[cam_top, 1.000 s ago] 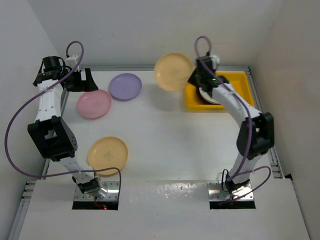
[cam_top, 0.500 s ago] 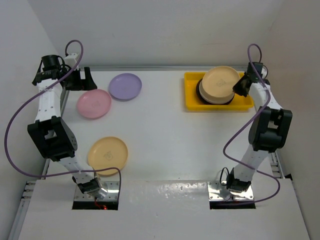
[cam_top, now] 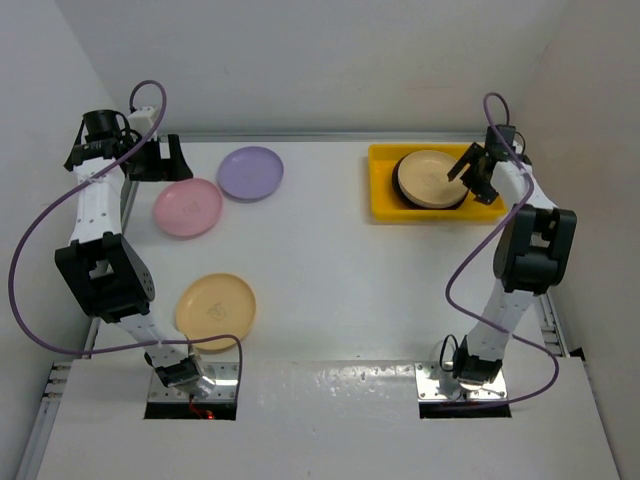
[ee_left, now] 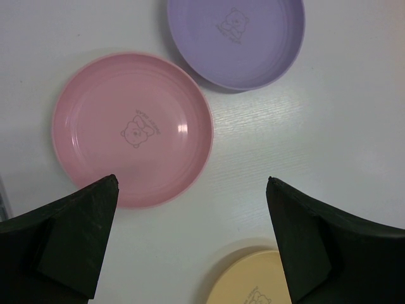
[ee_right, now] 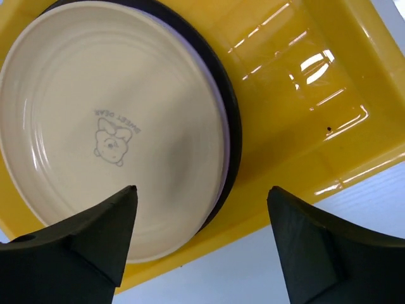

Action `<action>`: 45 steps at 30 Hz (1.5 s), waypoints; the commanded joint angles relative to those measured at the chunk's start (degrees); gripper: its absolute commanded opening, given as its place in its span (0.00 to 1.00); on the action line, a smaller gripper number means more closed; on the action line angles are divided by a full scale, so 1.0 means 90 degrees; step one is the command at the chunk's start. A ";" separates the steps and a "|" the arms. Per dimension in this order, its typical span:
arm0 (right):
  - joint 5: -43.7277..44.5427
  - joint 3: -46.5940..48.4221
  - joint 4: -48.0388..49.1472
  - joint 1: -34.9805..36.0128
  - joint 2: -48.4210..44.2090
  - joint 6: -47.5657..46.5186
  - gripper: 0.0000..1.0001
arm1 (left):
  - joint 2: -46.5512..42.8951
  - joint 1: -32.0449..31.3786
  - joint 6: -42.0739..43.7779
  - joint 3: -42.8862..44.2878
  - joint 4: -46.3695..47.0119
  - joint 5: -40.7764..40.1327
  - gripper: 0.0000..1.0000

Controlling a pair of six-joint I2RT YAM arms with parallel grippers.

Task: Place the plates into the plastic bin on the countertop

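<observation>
Cream plate | stacked in plastic bin, upper right | right gripper spread, empty | we lift straight, clearing rim.

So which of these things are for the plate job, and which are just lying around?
For the job:
- cream plate, on a dark-rimmed plate in the yellow bin
- pink plate, purple plate and orange-yellow plate, out on the countertop

Just there:
- purple cables
- white walls
</observation>
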 commanded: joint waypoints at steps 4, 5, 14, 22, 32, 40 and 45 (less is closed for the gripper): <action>0.0984 0.1181 -0.0648 0.1260 -0.0747 -0.1576 0.85 | -0.0258 0.0062 0.0084 0.0180 0.0031 -0.0054 1.00; 0.0946 0.1191 -0.0697 0.1638 -0.0913 -0.1693 0.85 | -0.0258 0.0062 0.0084 0.0180 0.0031 -0.0122 1.00; -0.1993 0.1756 -0.0161 0.6162 0.0860 -0.1050 0.72 | -0.1156 0.0852 -0.0589 -0.0406 0.0275 -0.0513 1.00; -0.1857 0.2237 0.0357 0.7706 0.2327 -0.0738 0.71 | -0.1869 0.1780 -0.0219 -0.1041 0.0207 -0.0425 1.00; 0.0288 0.0347 0.0689 0.7640 0.1177 -0.0367 0.00 | -0.1928 0.2034 0.0133 -0.1178 -0.0203 0.0141 1.00; -0.0167 -0.1650 0.0787 0.4556 -0.2280 -0.0416 0.00 | -0.1664 0.2093 0.0318 -0.0856 -0.0321 0.0141 1.00; -0.0169 -0.1495 0.0738 0.1928 -0.2556 -0.0347 0.00 | -0.1255 0.2006 0.0319 -0.0641 -0.0321 0.0082 1.00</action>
